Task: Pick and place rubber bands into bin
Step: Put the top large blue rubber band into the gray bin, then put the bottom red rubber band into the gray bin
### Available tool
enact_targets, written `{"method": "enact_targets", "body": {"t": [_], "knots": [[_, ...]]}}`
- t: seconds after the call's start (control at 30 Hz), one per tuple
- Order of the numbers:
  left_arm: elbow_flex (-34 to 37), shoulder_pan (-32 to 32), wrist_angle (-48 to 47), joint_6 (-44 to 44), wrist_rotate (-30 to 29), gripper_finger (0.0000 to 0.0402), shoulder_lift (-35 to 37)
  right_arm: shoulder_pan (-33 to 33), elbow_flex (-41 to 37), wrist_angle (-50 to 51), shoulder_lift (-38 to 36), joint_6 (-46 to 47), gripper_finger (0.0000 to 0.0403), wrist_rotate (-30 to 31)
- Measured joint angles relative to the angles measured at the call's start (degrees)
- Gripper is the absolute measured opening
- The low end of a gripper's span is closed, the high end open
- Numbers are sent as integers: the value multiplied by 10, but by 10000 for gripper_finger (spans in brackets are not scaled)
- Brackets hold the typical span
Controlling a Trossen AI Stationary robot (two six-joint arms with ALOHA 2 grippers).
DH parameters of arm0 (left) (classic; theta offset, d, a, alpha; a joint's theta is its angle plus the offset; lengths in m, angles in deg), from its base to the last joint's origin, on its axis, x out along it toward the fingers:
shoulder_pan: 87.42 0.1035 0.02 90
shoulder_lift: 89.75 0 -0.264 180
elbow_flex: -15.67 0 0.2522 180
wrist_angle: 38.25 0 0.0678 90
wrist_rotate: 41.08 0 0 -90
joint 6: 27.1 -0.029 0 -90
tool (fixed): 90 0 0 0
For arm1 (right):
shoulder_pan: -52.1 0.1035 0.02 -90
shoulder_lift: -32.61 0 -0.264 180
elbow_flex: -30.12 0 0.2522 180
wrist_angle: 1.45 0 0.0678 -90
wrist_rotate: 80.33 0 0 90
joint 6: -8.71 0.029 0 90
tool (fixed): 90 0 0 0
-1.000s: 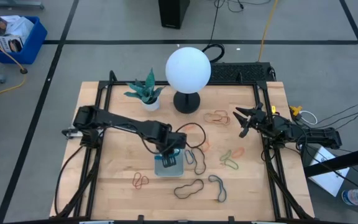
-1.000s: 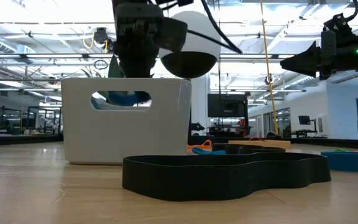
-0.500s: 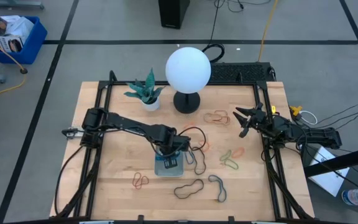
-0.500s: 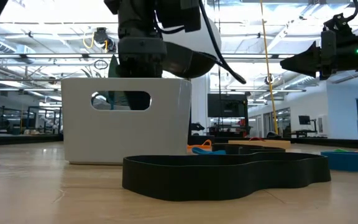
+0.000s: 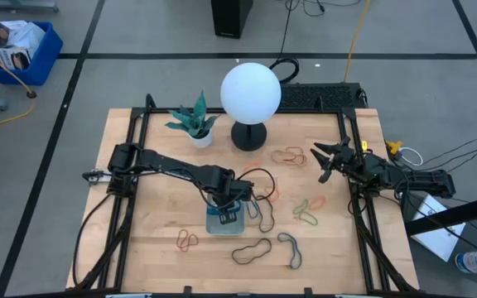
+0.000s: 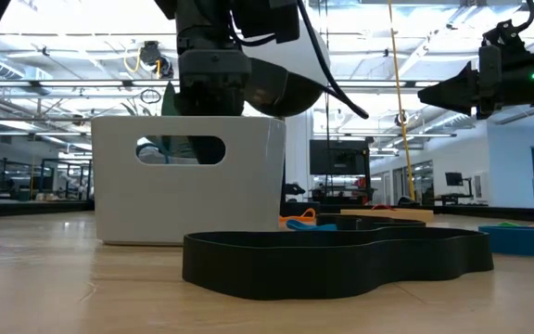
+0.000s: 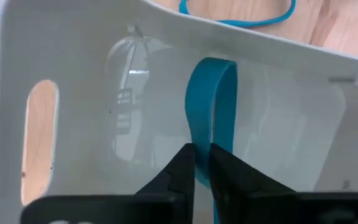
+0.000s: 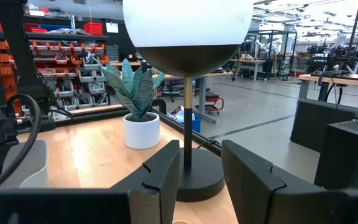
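**Blue band at the bin: release in hand**

Item: left gripper, lowered inside the bin, which stood just below table centre in the high view. The fingers stood a narrow slot apart with a blue rubber band standing on edge between them; whether they pinched it or had let go could not be told.

Handling note: the release would go best with the jaws spread well clear of the band before any lift, then a straight rise, so the floppy loop would not cling to a finger and ride out over the wall.

Item: right gripper, idle at about 3 o'clock of the table, fingers parted on nothing, facing the globe lamp.

Remaining stock: loose rubber bands lay from 1 to 6 o'clock of the bin, with a red one at 8 o'clock.

Change against the frame a second earlier: the left arm had sunk lower into the bin, and the blue band seen through the handle slot in the low view was gone from it. The right arm had not moved.
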Motion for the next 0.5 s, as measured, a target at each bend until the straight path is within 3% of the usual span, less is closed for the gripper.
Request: {"method": "enact_targets", "body": {"t": [0.2, 0.5], "knots": [[0, 0, 0, 23, 0, 84, 0, 0, 0, 0, 0, 0, 114, 0], [1, 7, -19, 24, 6, 161, 21, 0, 0, 0, 0, 0, 114, 0]]}}
